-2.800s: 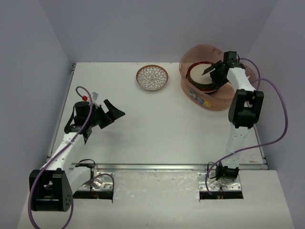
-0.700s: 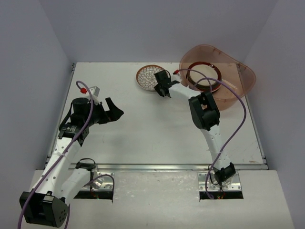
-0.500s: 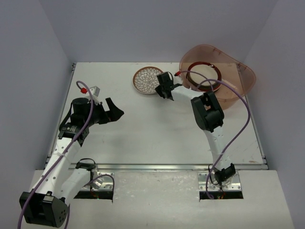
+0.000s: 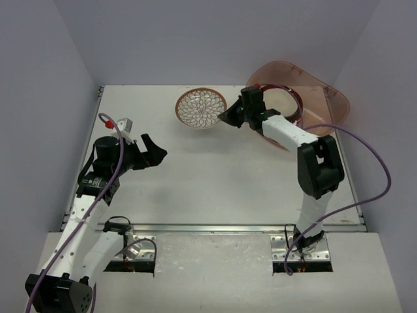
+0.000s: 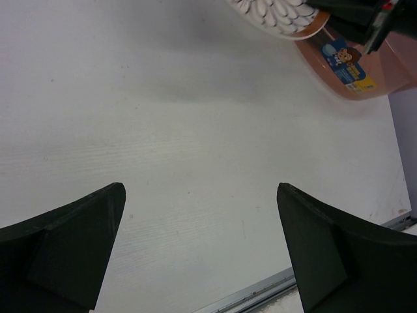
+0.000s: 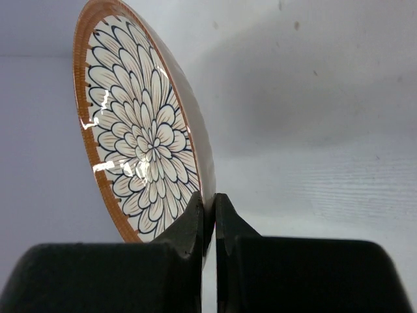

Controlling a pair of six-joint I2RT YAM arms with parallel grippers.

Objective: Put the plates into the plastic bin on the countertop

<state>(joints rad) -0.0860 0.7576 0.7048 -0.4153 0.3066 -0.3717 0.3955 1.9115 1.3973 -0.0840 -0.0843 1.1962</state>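
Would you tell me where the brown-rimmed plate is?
In the top view the brown-rimmed plate is far centre, left of the plastic bin, pinched by the right end effector.

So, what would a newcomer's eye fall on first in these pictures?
It would fall on the round brown-rimmed plate with a petal pattern, pinched at its rim between the right arm's jaws, near the far edge of the white countertop. Just to its right stands the translucent pinkish-orange plastic bin, with other plates already stacked inside.
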